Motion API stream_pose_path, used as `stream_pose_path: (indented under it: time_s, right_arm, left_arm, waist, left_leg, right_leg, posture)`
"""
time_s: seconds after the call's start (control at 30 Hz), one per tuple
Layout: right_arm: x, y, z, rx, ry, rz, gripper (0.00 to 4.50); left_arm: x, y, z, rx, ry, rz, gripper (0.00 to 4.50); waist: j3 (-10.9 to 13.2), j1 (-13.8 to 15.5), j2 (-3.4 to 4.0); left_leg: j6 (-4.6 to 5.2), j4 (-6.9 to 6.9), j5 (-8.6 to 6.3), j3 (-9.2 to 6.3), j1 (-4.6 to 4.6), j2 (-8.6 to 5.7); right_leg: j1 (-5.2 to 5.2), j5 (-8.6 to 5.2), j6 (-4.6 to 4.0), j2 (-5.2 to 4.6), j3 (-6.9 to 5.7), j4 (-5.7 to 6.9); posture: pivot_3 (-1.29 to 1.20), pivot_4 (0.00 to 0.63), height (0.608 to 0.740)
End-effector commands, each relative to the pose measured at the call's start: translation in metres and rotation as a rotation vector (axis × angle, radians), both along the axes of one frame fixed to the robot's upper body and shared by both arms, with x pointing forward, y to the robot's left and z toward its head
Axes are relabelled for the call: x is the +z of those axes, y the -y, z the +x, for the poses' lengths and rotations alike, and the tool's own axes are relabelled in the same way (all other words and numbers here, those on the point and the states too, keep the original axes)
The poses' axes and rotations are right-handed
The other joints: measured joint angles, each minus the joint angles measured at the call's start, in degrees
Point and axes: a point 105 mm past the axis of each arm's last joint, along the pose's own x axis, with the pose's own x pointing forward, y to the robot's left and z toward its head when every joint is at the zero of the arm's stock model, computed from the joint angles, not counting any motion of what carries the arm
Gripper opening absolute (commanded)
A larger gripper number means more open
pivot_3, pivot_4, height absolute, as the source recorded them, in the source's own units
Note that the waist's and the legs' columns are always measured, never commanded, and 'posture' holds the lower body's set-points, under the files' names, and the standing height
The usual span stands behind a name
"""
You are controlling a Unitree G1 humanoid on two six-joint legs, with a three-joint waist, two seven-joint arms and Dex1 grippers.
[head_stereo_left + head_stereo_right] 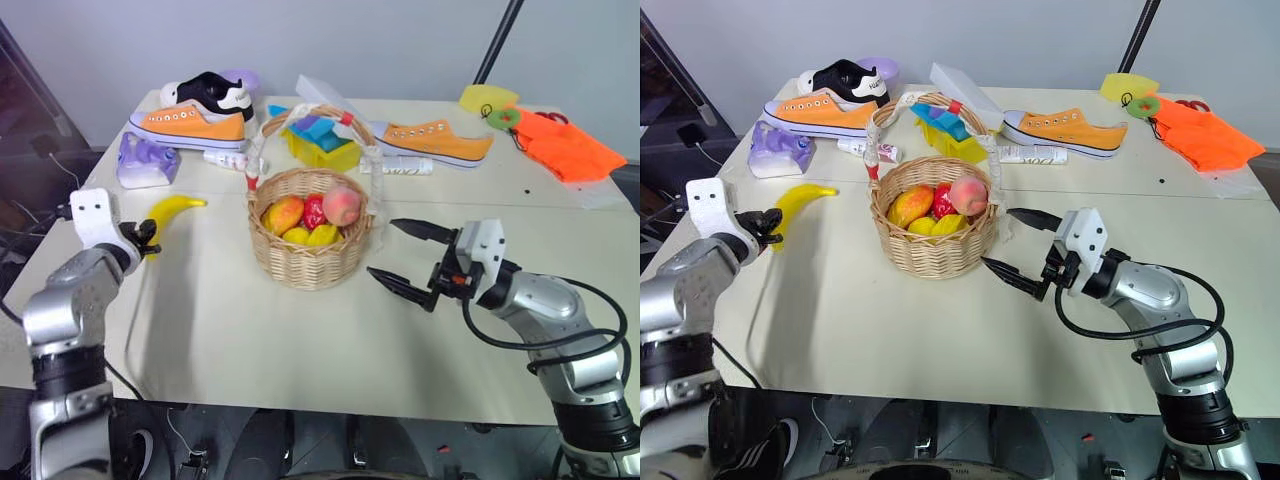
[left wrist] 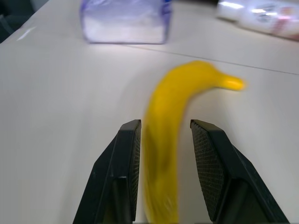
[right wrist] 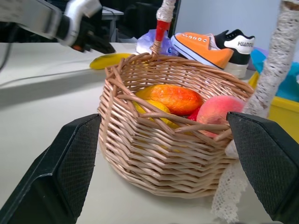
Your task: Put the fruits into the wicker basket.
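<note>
Yellow, smooth and probably light and stiff, the banana (image 2: pixel 168 140) lies on the table left of the basket (image 1: pixel 308 240), between my left gripper (image 2: pixel 164 154) fingers, not yet touching, so I take its thick middle.

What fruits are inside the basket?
In the basket lie a mango, a peach, a small red fruit and yellow ones. Anything beneath them is covered.

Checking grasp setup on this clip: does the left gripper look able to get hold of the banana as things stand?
Probably yes. The banana lies between the fingers of the left gripper on the table, with small gaps on both sides and nothing in between. Whether it is gripped yet is unclear.
</note>
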Motion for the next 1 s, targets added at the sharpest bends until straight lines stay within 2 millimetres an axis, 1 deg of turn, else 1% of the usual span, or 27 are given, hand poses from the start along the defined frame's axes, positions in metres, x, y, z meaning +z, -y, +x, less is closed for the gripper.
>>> stream_pose_path:
  time_s: [0.03,0.1,0.2,0.23,0.3,0.33,0.37,0.4,0.43,0.47,0.57,0.67,0.77,0.83,0.9,1.0]
  right_arm:
    - [0.009,-0.003,0.001,0.021,0.049,0.008,4.5]
    - [0.009,-0.005,0.002,0.026,0.053,0.004,4.5]
    - [0.009,-0.004,0.002,0.026,0.054,0.001,4.5]
    - [0.009,-0.004,0.002,0.024,0.052,0.001,4.5]
    - [0.008,-0.004,0.001,0.023,0.051,0.0,4.5]
    - [0.007,-0.004,0.0,0.024,0.051,-0.001,4.5]
    - [0.007,-0.005,0.0,0.025,0.05,0.001,4.5]
    - [0.008,-0.005,0.0,0.025,0.05,0.002,4.5]
    - [0.008,-0.006,0.0,0.024,0.051,0.005,4.5]
    - [0.008,-0.006,0.0,0.024,0.049,0.006,4.5]
    - [0.008,-0.006,0.001,0.023,0.051,0.008,4.5]
    - [0.007,-0.005,0.001,0.018,0.048,0.005,4.5]
    - [0.007,-0.005,0.0,0.019,0.047,0.005,4.5]
    - [0.008,-0.006,-0.001,0.021,0.051,0.003,4.5]
    - [0.01,-0.005,-0.001,0.02,0.057,0.002,4.5]
    - [0.011,-0.005,-0.001,0.015,0.06,0.005,4.5]
  left_arm:
    - [0.002,-0.004,-0.005,0.022,0.002,0.007,1.79]
    - [0.005,0.001,0.0,0.0,0.025,-0.022,1.79]
    - [0.025,-0.008,0.004,0.06,0.108,-0.038,1.79]
    - [0.028,-0.012,0.004,0.074,0.122,-0.031,1.79]
    - [0.029,-0.012,0.005,0.053,0.119,-0.018,1.79]
    - [0.028,-0.01,0.005,0.04,0.12,-0.039,2.32]
    - [0.024,-0.007,0.007,0.029,0.091,-0.001,2.64]
    - [0.022,-0.003,0.008,0.001,0.075,-0.006,3.04]
    - [0.023,0.003,0.011,-0.029,0.092,-0.084,3.52]
    - [0.021,0.002,0.013,-0.027,0.072,-0.07,3.95]
    - [0.013,-0.01,0.017,0.004,0.003,0.033,3.95]
    - [0.009,-0.014,0.021,0.002,-0.034,0.075,3.95]
    - [-0.006,-0.007,0.025,-0.03,-0.095,-0.019,3.95]
    - [-0.014,0.002,0.028,-0.066,-0.125,-0.073,3.95]
    - [-0.019,0.008,0.03,-0.093,-0.148,-0.07,3.95]
    - [-0.023,0.008,0.031,-0.111,-0.169,-0.065,3.95]
  waist:
    - [0.0,0.1,0.0]
    - [0.0,0.2,-0.02]
    - [0.0,0.5,-0.06]
    - [0.0,0.4,-0.07]
    - [0.0,0.3,-0.06]
    - [0.0,0.2,-0.06]
    - [0.0,0.1,-0.04]
    - [0.0,0.1,-0.05]
    - [0.0,0.2,-0.05]
    - [0.0,0.2,-0.05]
    - [0.0,0.2,-0.05]
    - [0.0,0.2,-0.05]
    - [0.0,0.3,-0.05]
    - [0.0,0.3,-0.05]
    - [0.0,0.3,-0.06]
    - [0.0,0.3,-0.05]
  left_leg:
    - [0.0,0.0,0.0,0.0,0.01,0.0]
    - [0.0,0.01,0.0,0.0,0.01,0.0]
    - [0.0,0.03,0.0,0.0,-0.01,-0.01]
    - [0.0,0.03,0.0,0.0,-0.03,0.0]
    - [0.0,0.02,0.0,0.0,-0.03,-0.01]
    - [0.0,0.0,0.0,0.0,-0.03,-0.01]
    - [0.0,-0.02,0.0,0.0,-0.02,-0.01]
    - [0.0,-0.02,0.0,0.0,-0.01,-0.01]
    - [-0.01,-0.02,0.0,0.0,-0.01,-0.01]
    - [-0.01,-0.02,0.01,0.0,-0.01,-0.01]
    - [-0.01,0.01,0.01,0.0,0.0,-0.01]
    - [-0.01,-0.01,0.01,0.0,-0.01,-0.01]
    - [-0.01,-0.01,0.01,0.0,-0.01,-0.01]
    - [-0.01,0.0,0.01,0.0,-0.01,-0.01]
    - [-0.01,0.0,0.01,0.0,-0.02,-0.01]
    - [-0.01,0.0,0.01,0.0,-0.01,-0.01]
  right_leg:
    - [0.01,0.0,0.0,0.0,0.0,0.01]
    - [0.01,0.0,0.0,0.0,0.0,0.01]
    - [0.0,0.0,0.0,0.0,-0.01,-0.01]
    - [-0.01,0.0,0.0,0.0,-0.01,-0.01]
    - [-0.02,0.0,0.0,0.0,-0.01,-0.02]
    - [-0.02,0.0,0.0,0.0,-0.01,-0.02]
    - [-0.02,0.0,0.0,0.01,-0.01,-0.02]
    - [-0.03,0.0,0.0,0.01,-0.01,-0.01]
    - [-0.03,0.0,0.0,0.01,-0.01,0.0]
    - [-0.02,0.0,0.0,0.01,-0.01,0.0]
    - [0.0,0.0,0.0,0.01,-0.01,0.0]
    - [-0.03,0.0,0.0,0.01,-0.01,0.01]
    - [-0.02,0.0,0.0,0.01,-0.01,0.0]
    - [-0.01,0.0,0.0,0.01,-0.01,-0.01]
    - [-0.02,0.0,0.0,0.01,-0.02,-0.01]
    - [-0.02,0.0,0.0,0.01,-0.01,0.0]
  posture:
    - [0.0,0.15,0.74]
    - [0.0,0.15,0.74]
    - [0.0,0.15,0.74]
    - [0.0,0.15,0.74]
    - [0.0,0.15,0.74]
    - [0.0,0.15,0.74]
    - [0.0,0.15,0.74]
    - [0.0,0.15,0.74]
    - [0.0,0.15,0.74]
    - [0.0,0.15,0.74]
    - [0.0,0.15,0.74]
    - [0.0,0.15,0.74]
    - [0.0,0.15,0.74]
    - [0.0,0.15,0.74]
    - [0.0,0.15,0.74]
    - [0.0,0.15,0.74]
